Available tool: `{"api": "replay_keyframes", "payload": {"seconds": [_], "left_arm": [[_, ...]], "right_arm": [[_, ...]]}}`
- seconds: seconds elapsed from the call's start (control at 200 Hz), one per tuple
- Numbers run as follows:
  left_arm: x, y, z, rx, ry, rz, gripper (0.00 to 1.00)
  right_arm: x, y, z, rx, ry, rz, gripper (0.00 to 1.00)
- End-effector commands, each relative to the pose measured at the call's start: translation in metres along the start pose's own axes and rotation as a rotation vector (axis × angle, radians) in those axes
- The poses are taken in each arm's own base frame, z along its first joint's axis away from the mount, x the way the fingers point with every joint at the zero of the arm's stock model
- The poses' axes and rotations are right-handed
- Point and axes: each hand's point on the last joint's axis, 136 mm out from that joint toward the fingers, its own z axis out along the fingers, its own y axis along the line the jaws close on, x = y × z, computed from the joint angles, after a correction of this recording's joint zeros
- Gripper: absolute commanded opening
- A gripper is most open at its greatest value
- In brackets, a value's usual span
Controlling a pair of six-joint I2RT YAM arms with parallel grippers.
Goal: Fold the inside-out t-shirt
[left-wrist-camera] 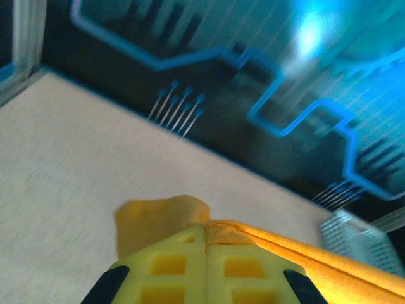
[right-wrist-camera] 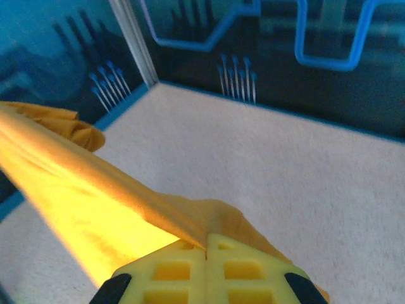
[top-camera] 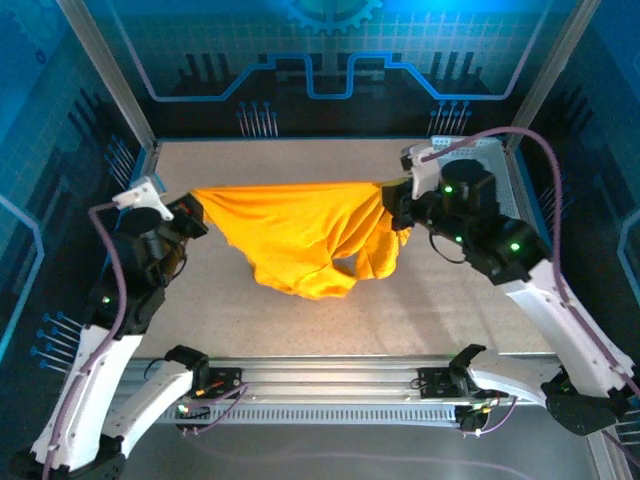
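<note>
I have the t-shirt [top-camera: 300, 240] strung between both arms over the middle of the counter [top-camera: 450, 300]. Its long axis runs left to right, and the upper edge is pulled into a nearly straight line from one arm to the other. Below that edge the cloth sags toward me in a loose belly, with the heavier bunch of folds hanging under the right end. I cannot tell whether the lowest fold touches the surface.

The left fingers [top-camera: 193, 213] are clenched on the left end of that edge. On the left wrist camera the yellow tips [left-wrist-camera: 207, 244] meet with orange hem pinched between them. The right fingers [top-camera: 392, 205] are clamped on the right end, and on the right wrist camera [right-wrist-camera: 207, 250] the fabric runs away from them to the left as a taut band.

There is bare counter in front of the shirt toward the arm bases, and more behind it up to the back wall. A pale perforated basket [left-wrist-camera: 357, 240] sits at the far right corner.
</note>
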Motion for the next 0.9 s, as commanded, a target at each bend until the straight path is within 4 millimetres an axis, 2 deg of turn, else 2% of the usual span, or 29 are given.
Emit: {"api": "replay_keyframes", "payload": {"seconds": [0.0, 0.065, 0.145, 0.21, 0.285, 0.405, 0.48, 0.595, 0.68, 0.74, 0.78, 0.82, 0.85, 0.895], "left_arm": [[-0.03, -0.022, -0.026, 0.108, -0.07, 0.019, 0.0], [-0.033, -0.035, -0.037, 0.18, -0.067, 0.03, 0.0], [-0.033, -0.044, -0.048, 0.237, -0.053, 0.039, 0.0], [-0.031, -0.048, -0.053, 0.274, -0.051, 0.043, 0.0], [-0.026, -0.041, -0.049, 0.247, -0.05, 0.041, 0.0], [-0.004, -0.021, -0.014, 0.117, 0.031, 0.057, 0.0], [0.021, -0.018, 0.016, 0.072, 0.142, 0.074, 0.0], [0.078, -0.009, 0.065, 0.006, 0.374, 0.072, 0.0], [0.123, 0.02, 0.094, -0.133, 0.5, 0.043, 0.0], [0.151, 0.038, 0.109, -0.196, 0.559, 0.048, 0.0], [0.164, 0.048, 0.117, -0.235, 0.585, 0.056, 0.0], [0.174, 0.057, 0.124, -0.264, 0.603, 0.064, 0.0], [0.181, 0.063, 0.129, -0.285, 0.622, 0.064, 0.0], [0.187, 0.068, 0.135, -0.294, 0.641, 0.059, 0.0]], "right_arm": [[0.001, 0.01, -0.032, -0.056, 0.019, -0.054, 0.0], [-0.005, 0.016, -0.05, -0.089, -0.023, -0.08, 0.0], [-0.007, 0.015, -0.064, -0.076, -0.043, -0.091, 0.0], [-0.003, 0.012, -0.065, -0.064, -0.028, -0.088, 0.0], [0.009, 0.011, -0.054, -0.065, 0.011, -0.083, 0.0], [0.039, -0.005, -0.011, -0.018, 0.104, -0.061, 0.01], [0.063, -0.027, 0.031, 0.036, 0.192, -0.015, 0.01], [0.104, -0.069, 0.099, 0.117, 0.338, 0.099, 0.0], [0.133, -0.088, 0.144, 0.182, 0.418, 0.084, 0.0], [0.149, -0.101, 0.169, 0.239, 0.479, 0.059, 0.01], [0.159, -0.114, 0.181, 0.307, 0.516, 0.048, 0.11], [0.166, -0.125, 0.187, 0.366, 0.553, 0.05, 0.32], [0.169, -0.126, 0.189, 0.386, 0.569, 0.04, 0.4], [0.166, -0.117, 0.189, 0.391, 0.563, -0.01, 0.51]]}}
